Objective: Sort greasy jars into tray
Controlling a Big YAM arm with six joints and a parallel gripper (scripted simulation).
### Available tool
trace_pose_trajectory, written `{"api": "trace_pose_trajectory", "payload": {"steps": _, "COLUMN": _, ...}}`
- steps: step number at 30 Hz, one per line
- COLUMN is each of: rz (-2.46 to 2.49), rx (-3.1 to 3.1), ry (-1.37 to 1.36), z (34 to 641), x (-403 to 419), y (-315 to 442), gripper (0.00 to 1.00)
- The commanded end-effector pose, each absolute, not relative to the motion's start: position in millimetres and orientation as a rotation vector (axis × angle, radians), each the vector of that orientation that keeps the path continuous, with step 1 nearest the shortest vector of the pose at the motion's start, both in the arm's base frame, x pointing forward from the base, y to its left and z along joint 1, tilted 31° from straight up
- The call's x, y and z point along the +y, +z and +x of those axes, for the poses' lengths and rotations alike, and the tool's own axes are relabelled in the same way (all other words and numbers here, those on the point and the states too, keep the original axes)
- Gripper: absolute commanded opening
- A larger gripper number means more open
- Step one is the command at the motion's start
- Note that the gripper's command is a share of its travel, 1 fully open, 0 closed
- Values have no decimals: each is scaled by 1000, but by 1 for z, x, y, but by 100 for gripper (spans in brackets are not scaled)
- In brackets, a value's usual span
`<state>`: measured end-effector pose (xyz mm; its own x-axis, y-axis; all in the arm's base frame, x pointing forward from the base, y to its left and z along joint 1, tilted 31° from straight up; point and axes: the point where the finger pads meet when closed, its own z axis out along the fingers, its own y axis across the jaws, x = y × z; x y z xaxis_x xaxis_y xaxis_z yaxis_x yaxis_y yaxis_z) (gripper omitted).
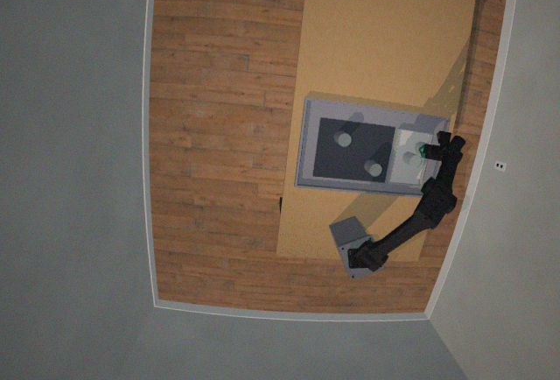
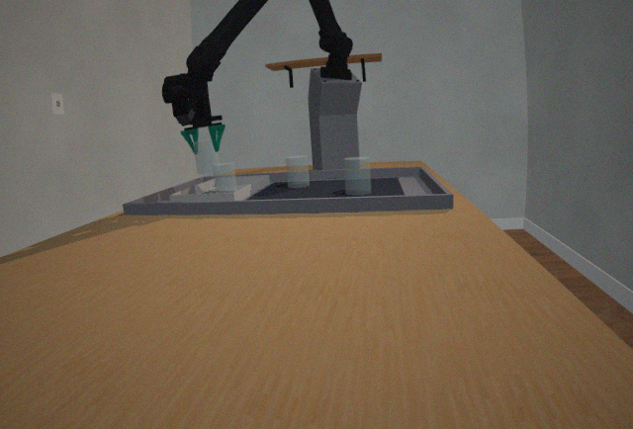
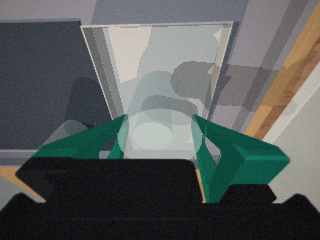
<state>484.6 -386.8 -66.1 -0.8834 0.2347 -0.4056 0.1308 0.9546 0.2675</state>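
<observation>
over the white tray [image 1: 391, 163] [image 2: 244, 192] [image 3: 102, 75], the gripper [image 1: 422, 151] [image 2: 204, 139] [image 3: 160, 119] pinches a glass jar [image 2: 206, 156] [image 3: 160, 137]; another jar [image 1: 411, 158] [image 2: 225, 177] [image 3: 157, 90] stands in the tray, two more, one [image 1: 343, 139] [image 2: 357, 175] and its neighbour [image 1: 374, 168] [image 2: 297, 172] [image 3: 65, 136], on the dark mat [image 1: 330, 158] [image 2: 388, 187] [image 3: 40, 75].

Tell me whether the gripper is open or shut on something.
Shut on a glass jar: the gripper's green fingers flank it, above the tray.

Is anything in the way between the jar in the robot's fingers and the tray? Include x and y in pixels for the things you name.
Maybe. Nothing visible separates the held jar [image 1: 419, 145] [image 2: 206, 162] [image 3: 160, 140] from the tray [image 1: 402, 178] [image 2: 209, 198] [image 3: 127, 45], but another jar [image 1: 411, 158] [image 2: 224, 176] [image 3: 157, 86] already stands inside. It could get bumped if the held one comes down too close.
</observation>
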Motion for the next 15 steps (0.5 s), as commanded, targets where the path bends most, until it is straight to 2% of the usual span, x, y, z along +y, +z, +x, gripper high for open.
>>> {"api": "trace_pose_trajectory", "payload": {"steps": 1, "rz": 243, "rx": 2620, "ry": 264, "z": 513, "x": -403, "y": -52, "gripper": 0}}
{"api": "trace_pose_trajectory", "payload": {"steps": 15, "rz": 243, "rx": 2620, "ry": 264, "z": 528, "x": -398, "y": -79, "gripper": 0}}
